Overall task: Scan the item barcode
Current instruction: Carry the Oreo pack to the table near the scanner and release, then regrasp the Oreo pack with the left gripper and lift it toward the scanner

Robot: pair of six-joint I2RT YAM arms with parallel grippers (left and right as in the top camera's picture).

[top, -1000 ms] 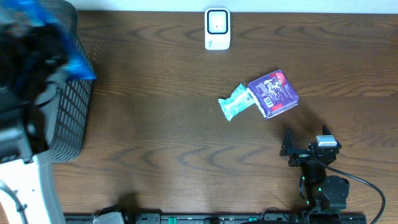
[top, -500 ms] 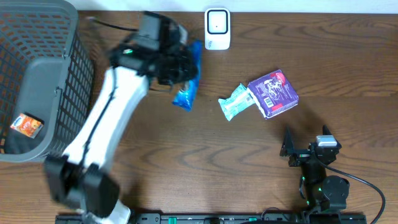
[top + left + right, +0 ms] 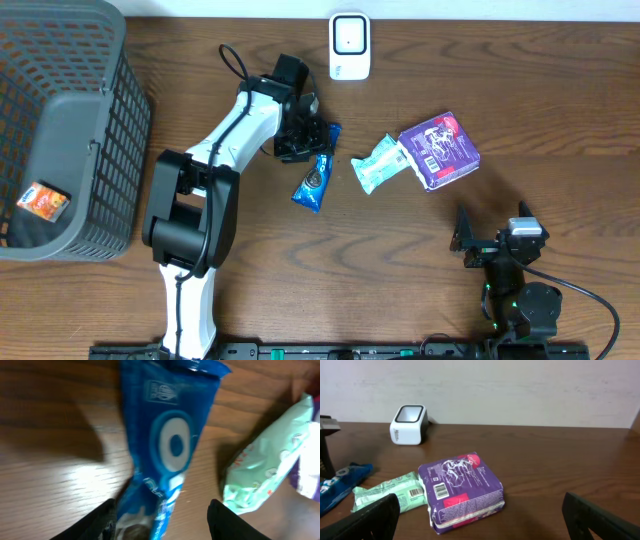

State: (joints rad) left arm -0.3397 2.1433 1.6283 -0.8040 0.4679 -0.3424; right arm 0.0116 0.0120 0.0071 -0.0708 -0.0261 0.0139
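The blue cookie packet (image 3: 315, 172) lies flat on the surface (image 3: 250, 260). Its long axis runs from about 1 o'clock to 7 o'clock in the overhead view, with the crimped upper end nearest the white barcode scanner (image 3: 349, 46). The scanner stands at the packet's 12 o'clock, near the far edge.

The left jaws stand part open over the packet's upper half. In the wrist view the two fingers (image 3: 102, 522) sit either side of it with a gap showing on one side, so they grip nothing. The right jaws are spread wide and empty at 4 o'clock, well apart.

A pale green packet (image 3: 380, 165) lies near at 3 o'clock, touching the purple pack (image 3: 438, 150) beyond it. From 6 to 9 o'clock the wood is bare. The grey mesh basket (image 3: 115, 190) sits at the left edge and holds a small orange packet (image 3: 42, 202).

Half a second ago the jaws carried the packet in the air closer to the scanner; now it lies lower on the surface. A second ago the arm was over the basket.
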